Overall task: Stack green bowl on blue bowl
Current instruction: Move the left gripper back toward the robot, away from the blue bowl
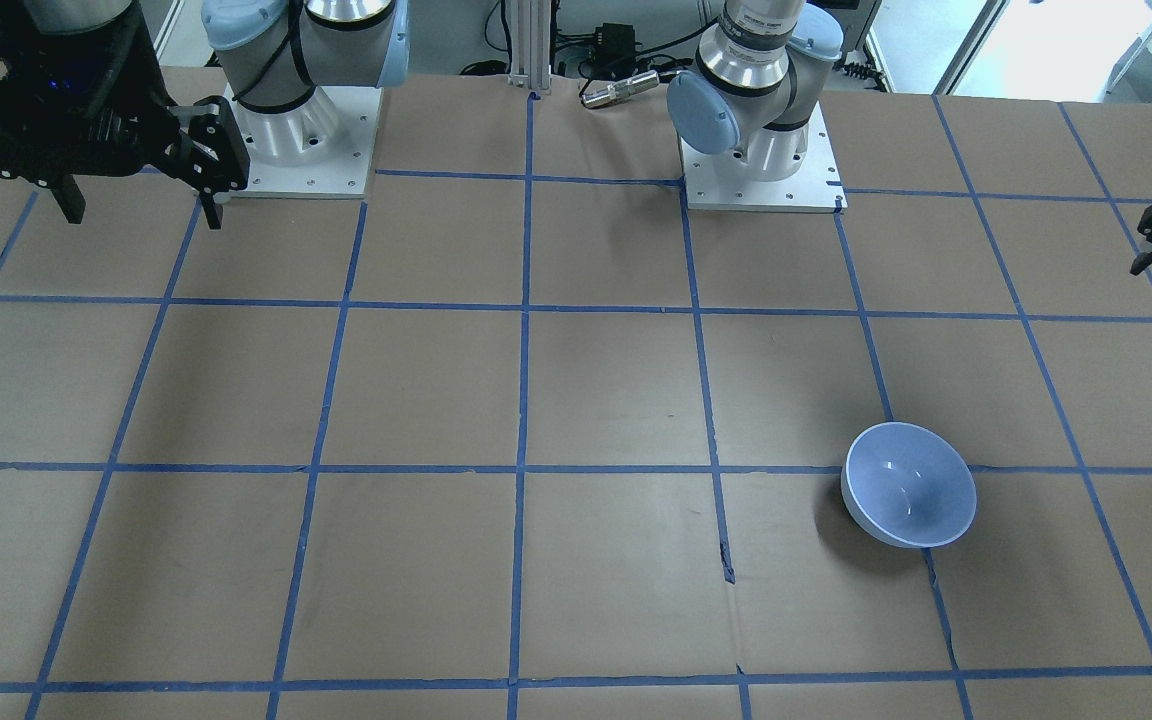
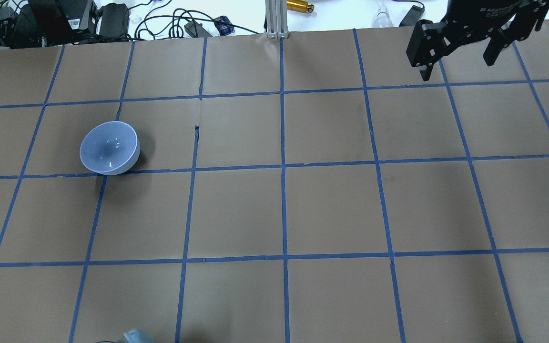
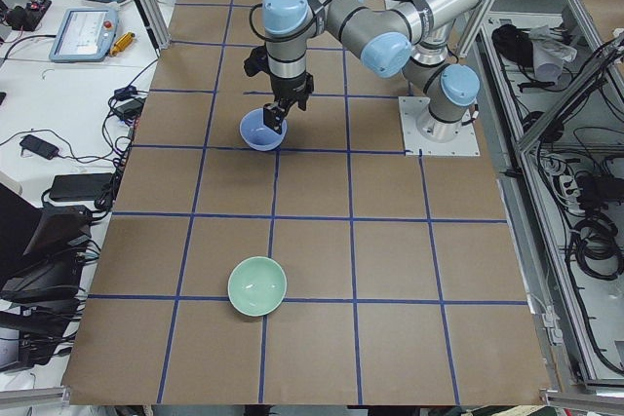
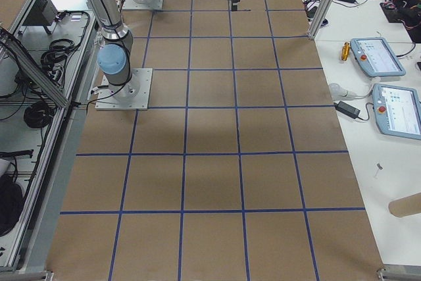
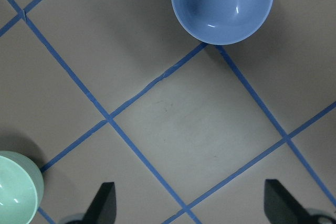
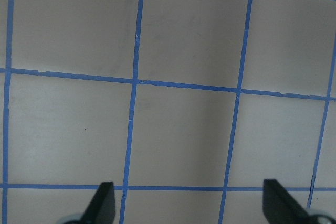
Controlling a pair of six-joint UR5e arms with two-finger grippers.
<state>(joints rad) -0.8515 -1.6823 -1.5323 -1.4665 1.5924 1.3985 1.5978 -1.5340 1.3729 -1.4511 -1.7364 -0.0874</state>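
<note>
1. Left gripper (image 5: 189, 186): fingers spread wide, empty, hanging above the table (image 2: 331, 209).
2. Green bowl (image 5: 14, 192) lies outside one finger, not between them. Blue bowl (image 5: 222, 4) is ahead, well apart from it. Both upright.
3. Right gripper (image 6: 187, 184): wide, empty, far from both bowls.

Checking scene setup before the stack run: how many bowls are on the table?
2. The round glossy lavender-blue bowl stands upright on the robot's left side; the round glossy mint-green bowl stands apart from it, farther left. No others show.
</note>
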